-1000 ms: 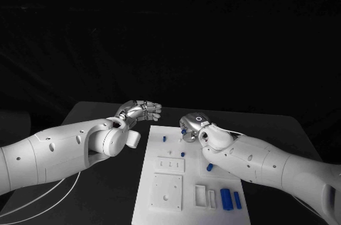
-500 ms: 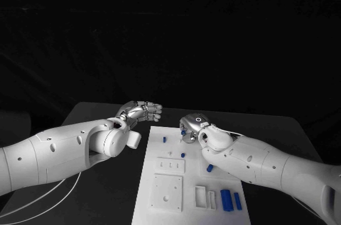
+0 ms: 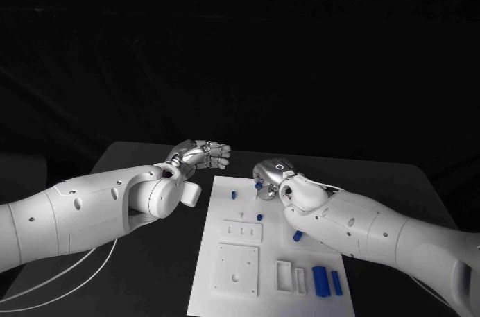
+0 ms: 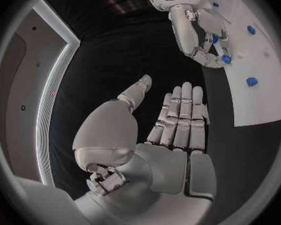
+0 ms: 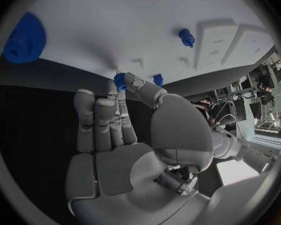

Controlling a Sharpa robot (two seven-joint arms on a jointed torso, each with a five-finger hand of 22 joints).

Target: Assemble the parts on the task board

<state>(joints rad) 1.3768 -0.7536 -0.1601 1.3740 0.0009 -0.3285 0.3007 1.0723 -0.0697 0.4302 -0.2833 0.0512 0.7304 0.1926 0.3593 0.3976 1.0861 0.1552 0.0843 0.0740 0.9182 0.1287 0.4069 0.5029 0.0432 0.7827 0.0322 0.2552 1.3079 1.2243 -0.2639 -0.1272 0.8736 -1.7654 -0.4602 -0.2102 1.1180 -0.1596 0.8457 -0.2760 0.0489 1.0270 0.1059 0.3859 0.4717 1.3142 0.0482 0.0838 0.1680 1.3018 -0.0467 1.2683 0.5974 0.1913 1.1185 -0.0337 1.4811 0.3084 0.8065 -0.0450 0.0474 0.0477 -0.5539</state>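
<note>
Currently I see my right arm (image 3: pixel 380 237) crossing the task board (image 3: pixel 225 300) from 4 o'clock, hiding part of its right edge. My right hand (image 3: pixel 272 177) sits over the board's far end, pinching a small blue part (image 5: pixel 120 80) between thumb and fingertip (its long axis cannot be judged). My left hand (image 3: pixel 200 155) hovers off the board at 11 o'clock, fingers apart, holding nothing. Two blue bars (image 3: pixel 319 280) lie at 5 o'clock, long axes running toward 12. White rectangular blocks (image 3: pixel 236 268) occupy the near half.
</note>
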